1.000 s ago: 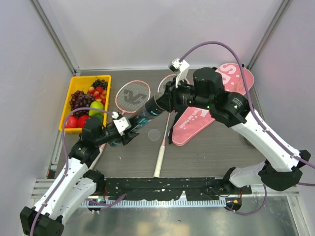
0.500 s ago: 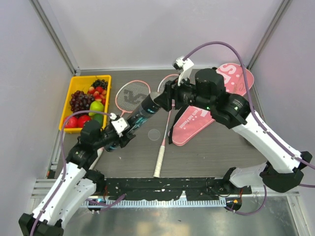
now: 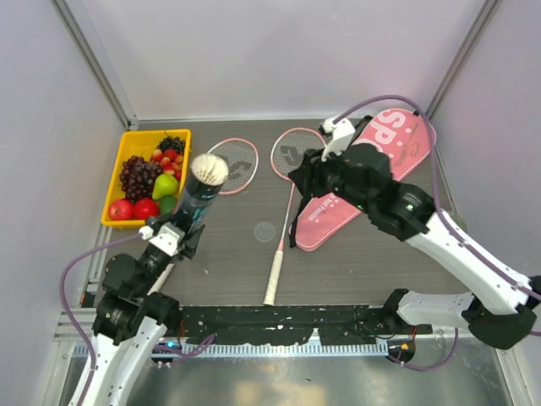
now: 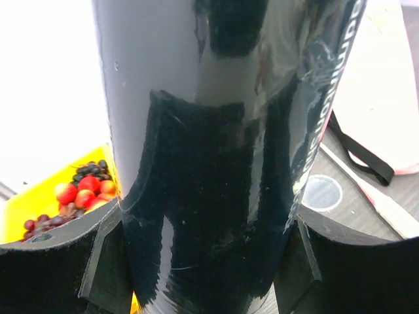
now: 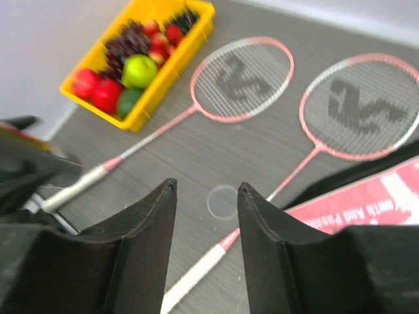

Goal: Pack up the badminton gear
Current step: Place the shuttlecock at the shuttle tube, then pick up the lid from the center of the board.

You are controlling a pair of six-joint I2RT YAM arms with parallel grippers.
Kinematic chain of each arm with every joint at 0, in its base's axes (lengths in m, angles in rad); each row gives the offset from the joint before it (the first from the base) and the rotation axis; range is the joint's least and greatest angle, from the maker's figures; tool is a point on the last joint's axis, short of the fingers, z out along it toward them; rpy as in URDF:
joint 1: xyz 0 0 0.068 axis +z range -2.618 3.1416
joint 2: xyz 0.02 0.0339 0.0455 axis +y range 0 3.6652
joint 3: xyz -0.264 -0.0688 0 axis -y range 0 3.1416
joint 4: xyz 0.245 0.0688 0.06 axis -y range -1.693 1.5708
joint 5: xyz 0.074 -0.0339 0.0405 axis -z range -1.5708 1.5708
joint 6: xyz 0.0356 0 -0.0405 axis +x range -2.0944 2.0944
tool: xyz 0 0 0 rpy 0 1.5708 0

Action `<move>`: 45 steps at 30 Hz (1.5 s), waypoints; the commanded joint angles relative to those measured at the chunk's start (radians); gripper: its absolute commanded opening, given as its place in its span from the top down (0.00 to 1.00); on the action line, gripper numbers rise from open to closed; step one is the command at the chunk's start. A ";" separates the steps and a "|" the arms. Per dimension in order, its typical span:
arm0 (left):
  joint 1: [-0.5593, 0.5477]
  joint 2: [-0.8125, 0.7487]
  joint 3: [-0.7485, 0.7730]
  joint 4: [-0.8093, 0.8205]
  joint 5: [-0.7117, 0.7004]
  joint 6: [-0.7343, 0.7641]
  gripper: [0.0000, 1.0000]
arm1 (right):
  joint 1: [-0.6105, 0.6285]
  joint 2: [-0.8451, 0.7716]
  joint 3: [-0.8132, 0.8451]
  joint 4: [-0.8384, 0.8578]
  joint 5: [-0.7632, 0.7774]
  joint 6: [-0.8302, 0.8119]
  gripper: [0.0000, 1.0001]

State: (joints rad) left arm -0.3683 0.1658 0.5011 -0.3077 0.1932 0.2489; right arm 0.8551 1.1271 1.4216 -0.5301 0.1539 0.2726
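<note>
**Top view.** Clamped in the left tool (image 3: 175, 236), low on its body: the dark tube (image 3: 198, 203), held nearly upright at about 8 o'clock over the table (image 3: 363, 262). Seated in its mouth, white feathers, apparently the shuttlecock (image 3: 208, 171). Probably kept mouth-up so as not to spill it. Hanging toward 1 o'clock, over the near end of the pink bag (image 3: 401, 139): the right tool (image 3: 306, 179), nothing seen in it. Lying flat toward 12 o'clock, not yet packed: the racket nearer the tray (image 3: 231, 165) and the racket nearer the bag (image 3: 296, 152), its handle running down to 6 o'clock just beside the bag's edge. Just at 9 o'clock of that shaft, a small clear disc (image 3: 265, 230), possibly the tube's cap. At 10 o'clock, close behind the tube, the yellow tray (image 3: 127, 139) of fruit: worth steering clear of.

**Left wrist view.** Tube (image 4: 222, 163) filling the frame, pinched between both black fingers (image 4: 105, 261), jaws pressed against its sides. Tray at 8 o'clock, disc (image 4: 323, 193) at 4 o'clock.

**Right wrist view.** Right tool (image 5: 207, 190) parted about halfway, empty. Below the gap, on the table, the disc (image 5: 222, 201). Rackets at 12 and 2 o'clock, tray (image 5: 141, 108) at 11 o'clock, bag corner (image 5: 366, 196) at 4 o'clock. Whether the bag is open, impossible to tell.
</note>
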 commanded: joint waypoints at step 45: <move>0.000 -0.275 -0.113 0.122 -0.133 0.006 1.00 | -0.036 0.855 0.005 0.070 -0.102 0.100 0.73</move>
State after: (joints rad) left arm -0.3691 0.0105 0.3691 -0.2817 0.0711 0.2436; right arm 0.8207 1.9762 1.3895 -0.4751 0.0849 0.3717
